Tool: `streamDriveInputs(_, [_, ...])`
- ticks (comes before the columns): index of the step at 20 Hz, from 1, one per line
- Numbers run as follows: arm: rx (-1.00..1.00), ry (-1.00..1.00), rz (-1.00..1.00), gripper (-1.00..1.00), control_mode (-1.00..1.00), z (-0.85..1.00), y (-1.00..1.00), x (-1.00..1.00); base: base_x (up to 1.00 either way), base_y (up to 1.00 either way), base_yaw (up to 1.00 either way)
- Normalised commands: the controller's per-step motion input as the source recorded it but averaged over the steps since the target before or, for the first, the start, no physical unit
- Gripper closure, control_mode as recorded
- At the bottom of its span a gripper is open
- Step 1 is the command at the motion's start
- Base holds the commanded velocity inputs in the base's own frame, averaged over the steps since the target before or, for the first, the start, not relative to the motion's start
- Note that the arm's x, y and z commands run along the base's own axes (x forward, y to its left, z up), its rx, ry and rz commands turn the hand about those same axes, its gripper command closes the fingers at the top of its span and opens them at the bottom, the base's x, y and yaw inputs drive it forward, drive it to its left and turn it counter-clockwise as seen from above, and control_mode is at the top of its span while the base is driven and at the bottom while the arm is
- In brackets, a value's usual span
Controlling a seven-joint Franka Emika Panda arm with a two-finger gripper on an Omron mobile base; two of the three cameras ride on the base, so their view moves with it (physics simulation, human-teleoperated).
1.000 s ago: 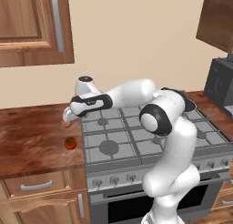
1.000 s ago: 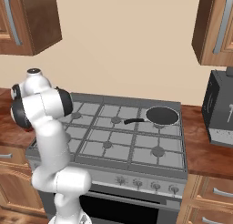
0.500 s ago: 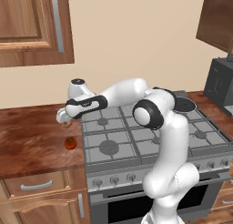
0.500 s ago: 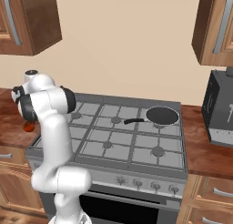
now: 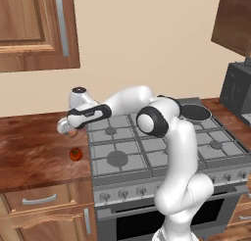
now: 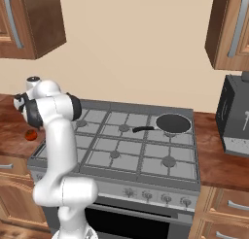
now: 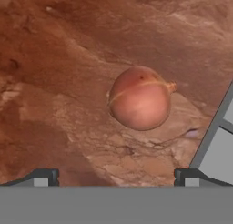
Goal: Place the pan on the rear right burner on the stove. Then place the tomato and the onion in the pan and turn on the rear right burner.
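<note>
The jaws stand wide open, holding and touching nothing. In the hand view their 2 dark fingertips (image 7: 45, 176) sit far apart at the bottom, with the onion (image 7: 139, 99) lying on the brown surface (image 7: 63, 59) ahead, roughly centred between them but clear of both.

In the left base view the gripper (image 5: 65, 128) hangs low over the surface's right edge, where it meets the stove (image 5: 147, 152); the onion (image 5: 72, 133) peeks out just under it, near the stove's rear left corner. The tomato (image 5: 75, 154) rests on the same surface, nearer the front edge, close to the stove's left side and apart from the gripper.

The pan (image 6: 172, 123) sits on the rear right burner, its handle pointing left across the grate, well apart from the arm.
</note>
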Motion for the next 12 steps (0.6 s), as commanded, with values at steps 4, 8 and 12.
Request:
streamDriveInputs(4, [-0.02,0.0,0.0,-1.0,-1.0,-0.15,0.06,0.14,0.0,0.0,0.0])
streamDriveInputs(8, [-0.01,0.0,0.0,-1.0,-1.0,-0.11,0.05,0.2,0.0,0.0,0.0])
streamDriveInputs(12, [-0.01,0.0,0.0,-1.0,-1.0,-0.12,0.01,0.22,0.0,0.0,0.0])
